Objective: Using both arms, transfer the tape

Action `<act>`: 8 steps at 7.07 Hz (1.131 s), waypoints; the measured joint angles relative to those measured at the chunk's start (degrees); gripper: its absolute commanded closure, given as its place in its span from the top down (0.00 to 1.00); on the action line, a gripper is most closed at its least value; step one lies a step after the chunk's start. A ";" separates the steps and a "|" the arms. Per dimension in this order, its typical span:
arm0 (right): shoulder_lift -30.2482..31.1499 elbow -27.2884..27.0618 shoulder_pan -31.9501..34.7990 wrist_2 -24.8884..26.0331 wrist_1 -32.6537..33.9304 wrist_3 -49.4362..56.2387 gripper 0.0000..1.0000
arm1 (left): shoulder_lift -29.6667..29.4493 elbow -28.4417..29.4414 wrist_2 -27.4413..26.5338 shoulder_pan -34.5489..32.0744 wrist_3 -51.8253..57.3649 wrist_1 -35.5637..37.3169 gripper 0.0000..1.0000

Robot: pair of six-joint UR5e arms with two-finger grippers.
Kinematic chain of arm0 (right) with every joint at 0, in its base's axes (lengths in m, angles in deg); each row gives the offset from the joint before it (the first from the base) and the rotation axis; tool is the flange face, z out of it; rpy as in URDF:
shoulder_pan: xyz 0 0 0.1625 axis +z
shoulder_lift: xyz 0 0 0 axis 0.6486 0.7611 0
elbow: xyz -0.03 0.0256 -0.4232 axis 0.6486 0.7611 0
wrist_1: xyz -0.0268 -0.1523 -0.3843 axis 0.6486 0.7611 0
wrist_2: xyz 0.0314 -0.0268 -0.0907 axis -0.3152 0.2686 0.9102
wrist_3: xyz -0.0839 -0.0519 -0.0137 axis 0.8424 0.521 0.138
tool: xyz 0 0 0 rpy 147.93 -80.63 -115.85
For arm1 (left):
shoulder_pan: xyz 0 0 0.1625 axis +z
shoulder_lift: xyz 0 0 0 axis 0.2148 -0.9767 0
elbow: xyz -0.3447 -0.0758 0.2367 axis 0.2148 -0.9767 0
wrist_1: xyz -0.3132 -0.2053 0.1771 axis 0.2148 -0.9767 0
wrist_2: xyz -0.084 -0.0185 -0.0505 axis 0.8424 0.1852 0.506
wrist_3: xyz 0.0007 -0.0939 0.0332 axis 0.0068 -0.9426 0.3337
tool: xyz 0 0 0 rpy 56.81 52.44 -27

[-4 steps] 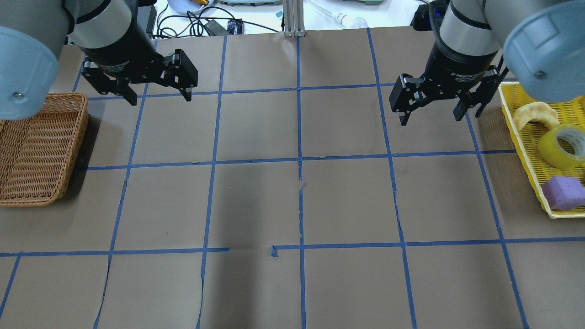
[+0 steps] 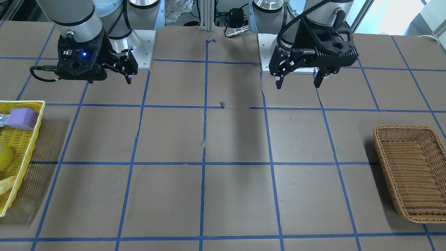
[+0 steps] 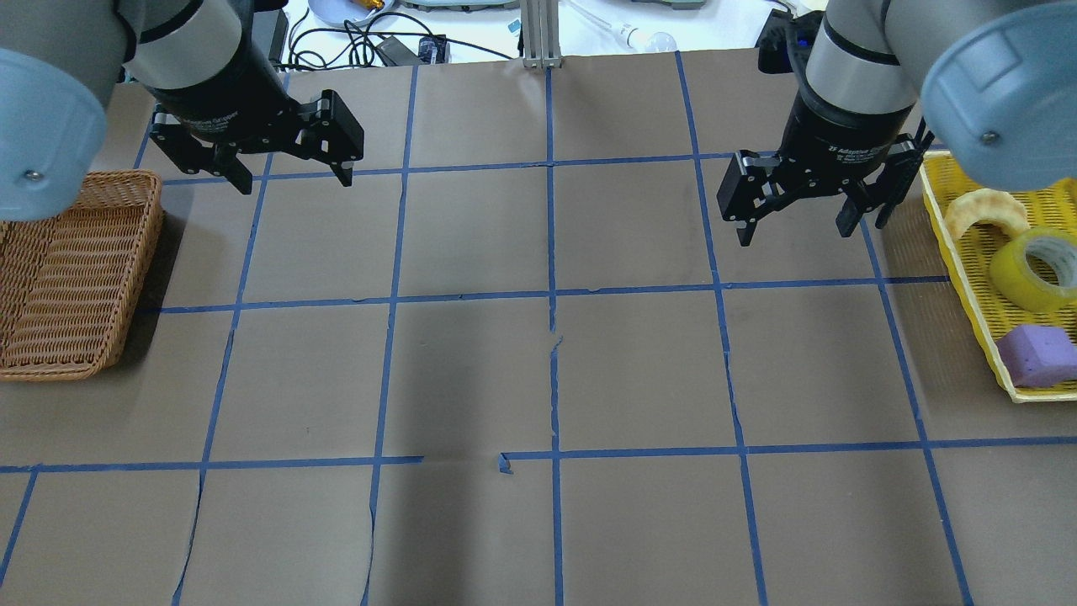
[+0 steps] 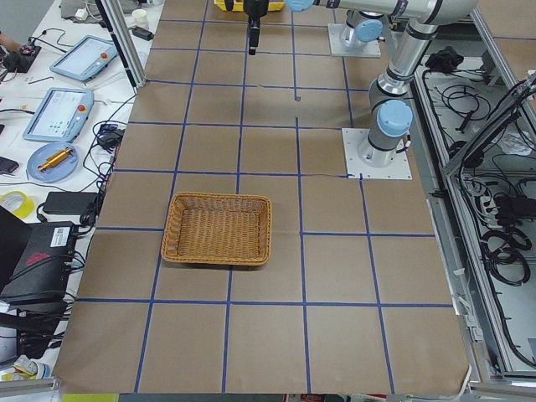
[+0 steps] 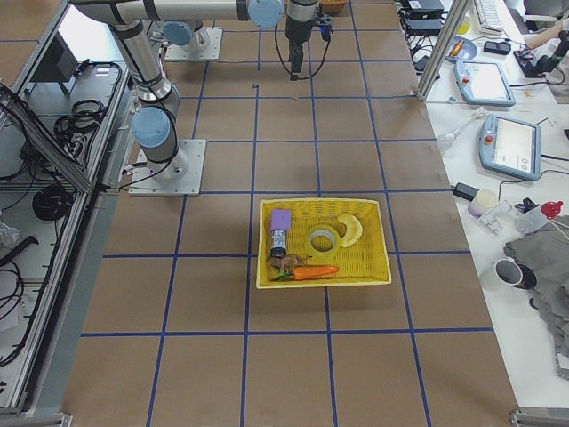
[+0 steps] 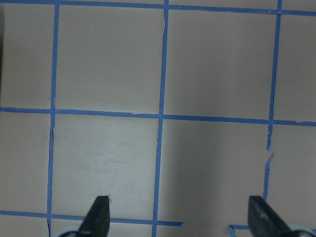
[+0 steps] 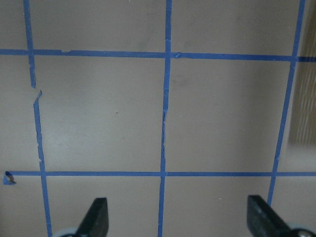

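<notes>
The tape [image 3: 1031, 271], a translucent yellow roll with a white core, lies in the yellow basket [image 3: 968, 278] at the table's right edge; it also shows in the exterior right view [image 5: 323, 238]. My right gripper [image 3: 795, 234] is open and empty, hanging above the table to the left of the basket and apart from the tape. My left gripper [image 3: 294, 181] is open and empty near the far left. Both wrist views show open fingertips over bare brown paper with the left gripper [image 6: 180, 217] and the right gripper [image 7: 177, 217] holding nothing.
A brown wicker basket [image 3: 139, 278] sits at the left edge. The yellow basket also holds a purple foam block [image 3: 1039, 355], a pale curved piece [image 3: 980, 210] and a carrot [image 5: 311, 272]. Blue tape lines grid the brown paper.
My right gripper has shifted slightly, its fingertips a little nearer in the overhead view. The left gripper and the tape have not moved.
</notes>
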 measured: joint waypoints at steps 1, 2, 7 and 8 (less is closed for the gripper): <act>0.01 0.19 -0.09 0.09 -0.18 -0.57 1.00 | 0.00 0.00 0.01 0.00 0.00 0.00 1.00; 0.08 0.57 -0.14 0.39 -0.50 -0.93 1.00 | 0.00 0.00 0.01 0.00 0.00 0.00 1.00; -0.46 -0.14 -0.04 -0.51 -0.80 -1.27 1.00 | 0.00 0.46 0.10 0.03 0.09 0.00 1.00; -0.45 -0.19 -0.01 -0.89 -0.56 -1.28 1.00 | 0.02 0.52 0.10 0.03 0.09 0.00 1.00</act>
